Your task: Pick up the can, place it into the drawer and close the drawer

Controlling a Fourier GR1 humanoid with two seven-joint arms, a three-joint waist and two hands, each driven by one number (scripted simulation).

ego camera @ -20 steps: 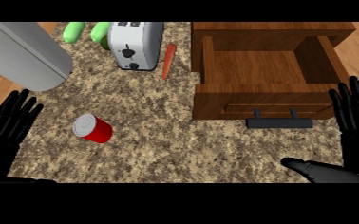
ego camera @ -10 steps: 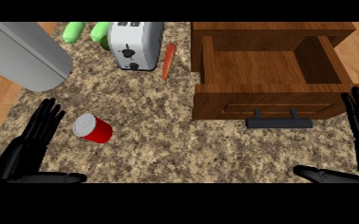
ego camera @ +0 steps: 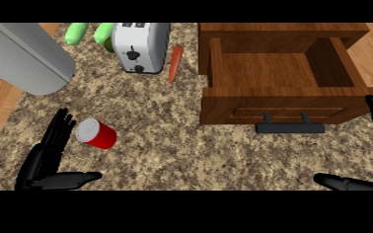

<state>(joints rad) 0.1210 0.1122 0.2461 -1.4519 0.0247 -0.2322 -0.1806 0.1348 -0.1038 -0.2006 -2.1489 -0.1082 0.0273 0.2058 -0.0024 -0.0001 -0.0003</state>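
A small red cylindrical can with a silver-grey top [ego camera: 97, 134] stands upright on the speckled brown granite desk [ego camera: 182, 153], in the lower left part of the frame. The black left hand [ego camera: 48, 160] sits just beside it at the frame's lower left: its straight, spread fingers [ego camera: 59, 128] point up the frame along the can's left side, their tips close to the can's silver top, though I cannot tell whether they touch it; the thumb reaches out to the right below the can, apart from it. Nothing is gripped by this hand, which is open. At the lower right edge only a small dark part of the right hand [ego camera: 342, 182] shows, with a sliver further up at the right edge, and I cannot tell how it is held. In the upper right stands an open brown wooden drawer [ego camera: 277, 74] with a black bar handle [ego camera: 289, 127] on its front. Along the top are a white and silver toaster [ego camera: 140, 47], a thin orange carrot [ego camera: 175, 63] just right of it, 2 green vegetables [ego camera: 87, 33] and a large grey metal appliance [ego camera: 29, 59] at the upper left.
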